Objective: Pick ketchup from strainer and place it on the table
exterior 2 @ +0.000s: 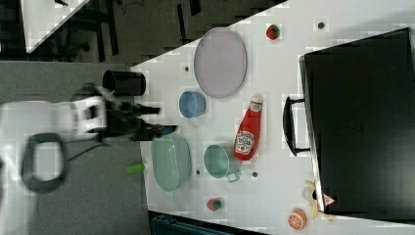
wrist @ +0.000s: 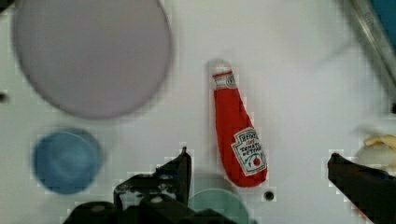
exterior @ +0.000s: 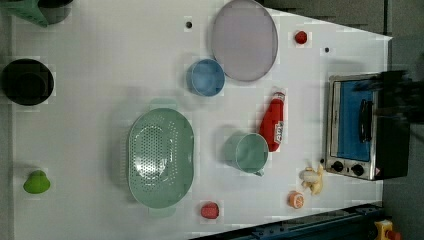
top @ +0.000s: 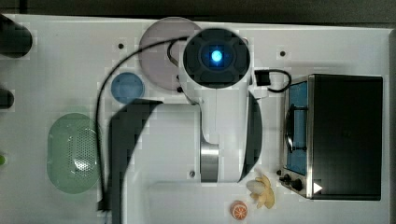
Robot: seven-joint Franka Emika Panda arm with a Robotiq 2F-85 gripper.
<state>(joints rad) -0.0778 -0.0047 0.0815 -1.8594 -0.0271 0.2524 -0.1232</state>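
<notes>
The ketchup (exterior: 273, 124) is lying on its side on the table (exterior: 100, 50), outside the strainer (exterior: 160, 158), with its white cap pointing toward the lilac plate (exterior: 244, 39) and its base sitting just beside the round green cup (exterior: 246, 152). In the left view the strainer is resting empty to the left view's left of that cup, its perforated bottom showing bare, and the blue bowl (exterior: 205, 77) is standing between the strainer and the plate. The gripper (wrist: 259, 170) is hanging above the table with its fingers (wrist: 180, 170) spread wide and nothing between them; in the wrist view the bottle's label end is lying in the open gap below, apart from both fingers. In the right view the gripper (exterior 2: 156, 128) is appearing blurred at the table's edge above the strainer (exterior 2: 170, 161), so how high it is sitting there is hard to judge. The toaster oven (exterior: 359, 127) is standing beyond the bottle toward the left view's right, its handle facing the ketchup. Near it a peeled banana (exterior: 313, 179) and an orange half (exterior: 296, 199) are lying close together, a strawberry (exterior: 209, 210) is sitting by the strainer's lower end in the left view, and another red fruit (exterior: 300, 37) is resting past the plate. A black cup (exterior: 26, 81) and a small green pear-like toy (exterior: 36, 182) are standing well apart from the rest at the left view's left.
</notes>
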